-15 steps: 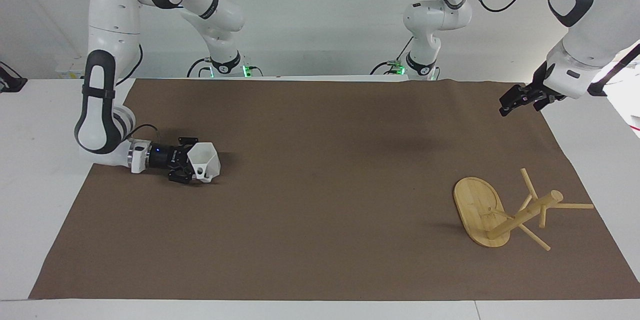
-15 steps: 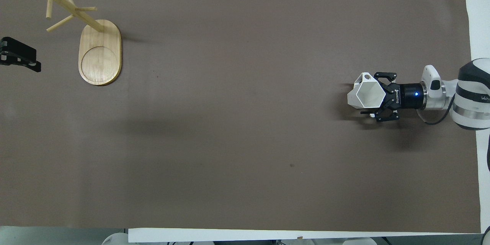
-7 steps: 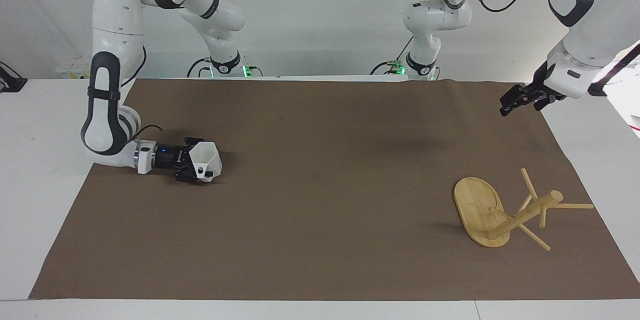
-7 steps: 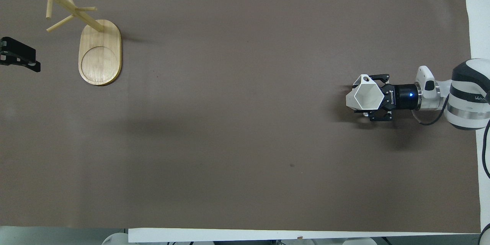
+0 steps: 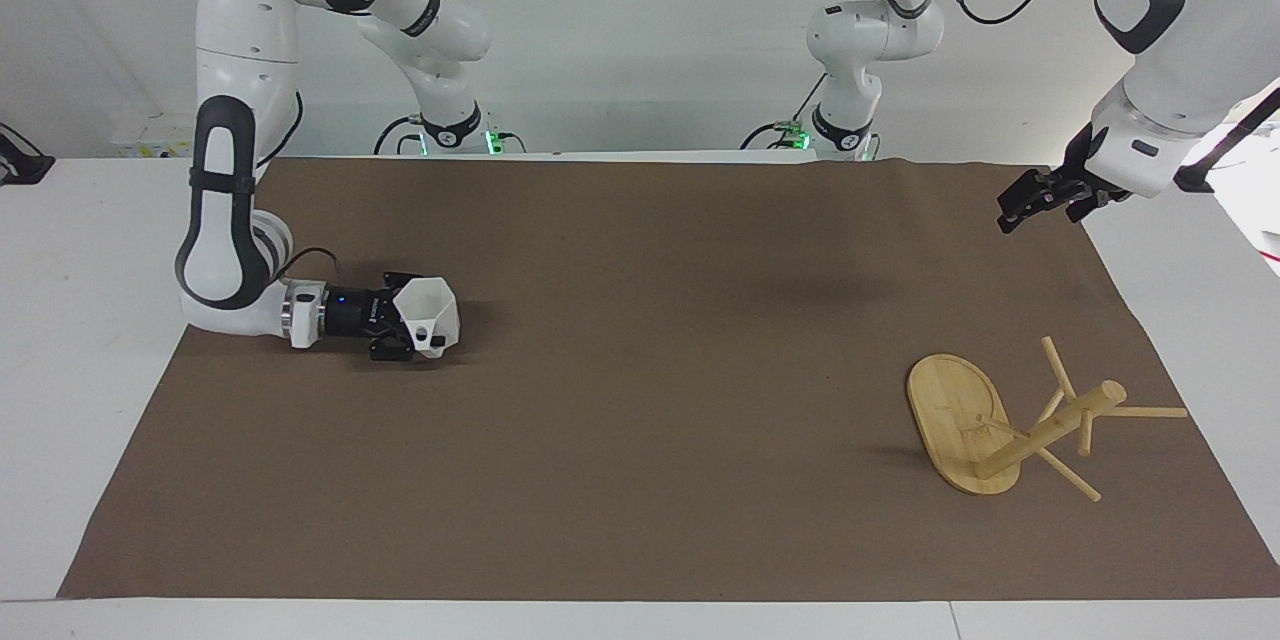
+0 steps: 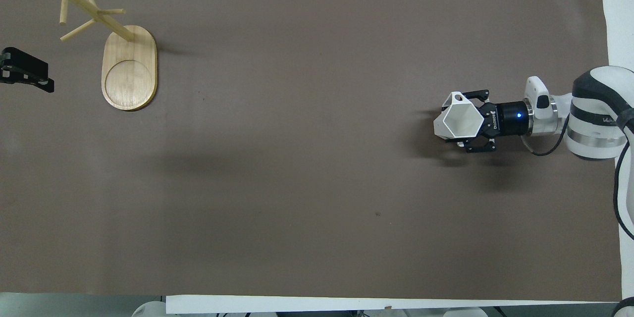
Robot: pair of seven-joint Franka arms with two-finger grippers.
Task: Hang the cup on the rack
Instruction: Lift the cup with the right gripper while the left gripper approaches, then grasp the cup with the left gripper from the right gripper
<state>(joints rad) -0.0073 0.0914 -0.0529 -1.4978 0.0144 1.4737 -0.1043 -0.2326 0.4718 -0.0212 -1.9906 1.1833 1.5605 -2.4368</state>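
Observation:
My right gripper [image 5: 405,318] is shut on the white faceted cup [image 5: 428,313] and holds it just above the brown mat at the right arm's end of the table. The gripper lies level and the cup's open mouth faces up. In the overhead view the cup [image 6: 458,120] has its small handle on the side away from the robots, with my right gripper [image 6: 470,121] around it. The bamboo rack [image 5: 1050,430] stands on its oval base [image 6: 130,67] at the left arm's end. My left gripper [image 5: 1020,205] hangs over the mat's edge there, apart from the rack, and also shows in the overhead view [image 6: 29,72].
The brown mat [image 5: 650,370] covers most of the white table [image 5: 80,250]. Nothing lies on the mat between the cup and the rack.
My right arm has carried the cup a short way toward the left arm's end of the table. The left gripper and the rack have stayed in place.

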